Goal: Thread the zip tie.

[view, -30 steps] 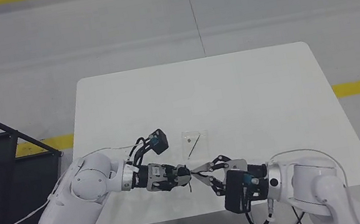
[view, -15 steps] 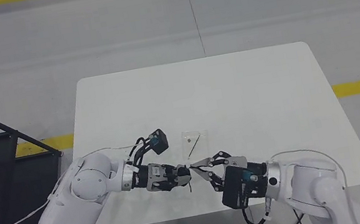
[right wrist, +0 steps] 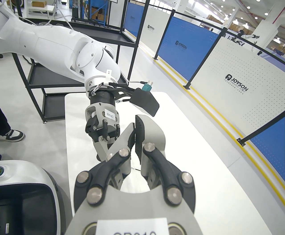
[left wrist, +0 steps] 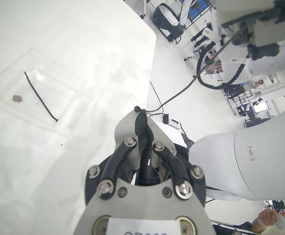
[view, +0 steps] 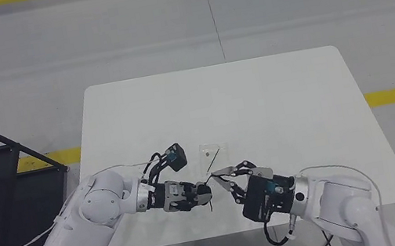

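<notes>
L gripper [left wrist: 142, 116] clamped on the zip tie [left wrist: 193, 79] head end; R gripper [right wrist: 136, 125] pinches its tail. Tail prob. not thru head yet, so threading is still to do.

Zip tie [left wrist: 137, 109] end hidden inside left hand [left wrist: 141, 115], far end lost in blurred right hand [left wrist: 243, 26]

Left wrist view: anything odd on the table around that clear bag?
One small thing: a brown spot sits on the clear bag, beside the black strip there. It looks like a stain or scrap; I cannot tell which. The bag lies flat, nothing spilled. The zip tie in the left gripper looks unbroken.
</notes>
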Tool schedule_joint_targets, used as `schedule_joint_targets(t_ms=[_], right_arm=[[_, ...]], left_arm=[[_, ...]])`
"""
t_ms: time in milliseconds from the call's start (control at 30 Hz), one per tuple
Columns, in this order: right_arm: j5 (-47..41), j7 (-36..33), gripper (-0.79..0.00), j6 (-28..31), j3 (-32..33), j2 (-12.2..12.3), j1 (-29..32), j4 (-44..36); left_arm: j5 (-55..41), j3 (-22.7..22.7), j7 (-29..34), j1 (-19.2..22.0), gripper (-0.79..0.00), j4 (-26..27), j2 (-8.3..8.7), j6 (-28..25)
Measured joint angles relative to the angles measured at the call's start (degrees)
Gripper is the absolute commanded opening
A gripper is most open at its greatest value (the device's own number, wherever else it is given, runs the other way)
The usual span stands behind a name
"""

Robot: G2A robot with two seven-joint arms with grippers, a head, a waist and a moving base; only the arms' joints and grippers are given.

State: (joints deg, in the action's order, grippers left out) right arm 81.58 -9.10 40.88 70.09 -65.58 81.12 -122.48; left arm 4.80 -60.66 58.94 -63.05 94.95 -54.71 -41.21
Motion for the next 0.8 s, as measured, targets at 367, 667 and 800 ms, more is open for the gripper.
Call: schedule_joint_targets(t_ms=[367,667,800], right_arm=[[1.32,-2.08,-0.785,-4.86,0.10,0.12,0.83,-0.76],[3.11,-2.48,-0.785,-7.34,-0.84,0.13,0.97,-1.20],[3.44,-2.56,-0.785,-6.68,-1.11,0.22,0.71,-1.20]], left_arm=[[-0.04,0.40,-0.51,0.18,-0.785,-0.09,0.31,-0.22],[0.06,0.79,-0.65,0.34,-0.785,-0.08,0.55,-0.20],[0.08,0.94,-0.67,0.44,-0.785,-0.07,0.65,-0.20]])
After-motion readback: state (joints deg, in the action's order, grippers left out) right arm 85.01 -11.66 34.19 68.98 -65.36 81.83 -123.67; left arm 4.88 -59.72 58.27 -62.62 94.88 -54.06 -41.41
